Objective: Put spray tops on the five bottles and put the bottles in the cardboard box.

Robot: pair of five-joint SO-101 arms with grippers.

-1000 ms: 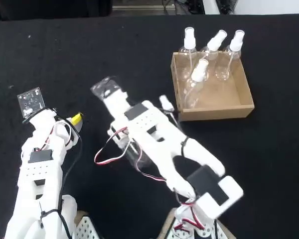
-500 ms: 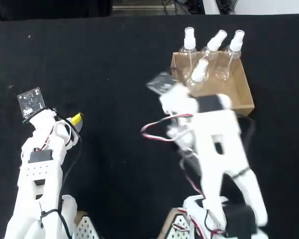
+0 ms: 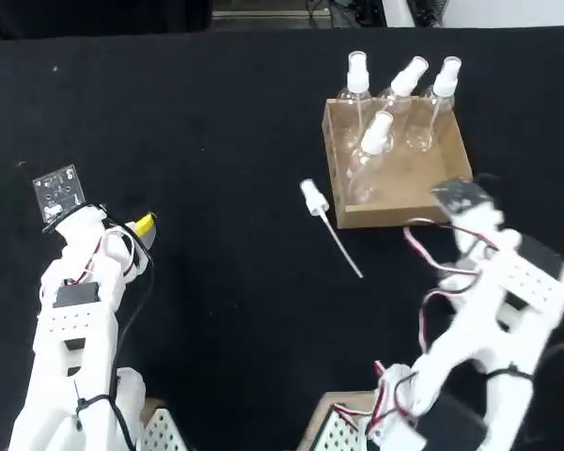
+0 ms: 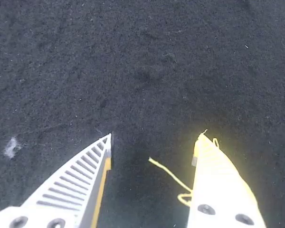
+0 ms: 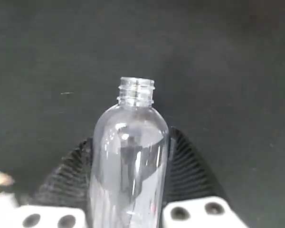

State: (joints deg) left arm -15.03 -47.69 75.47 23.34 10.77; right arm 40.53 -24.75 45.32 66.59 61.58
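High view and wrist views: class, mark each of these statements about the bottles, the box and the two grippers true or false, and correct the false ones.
1. The cardboard box holds four bottles, each capped. True.
2. The bottle in the right gripper is capped too. False: its threaded neck is bare.
3. A spray top lies loose on the table, outside the box. True.
4. The left gripper is shut on a bottle. False: it is open, with only black table between its fingers.
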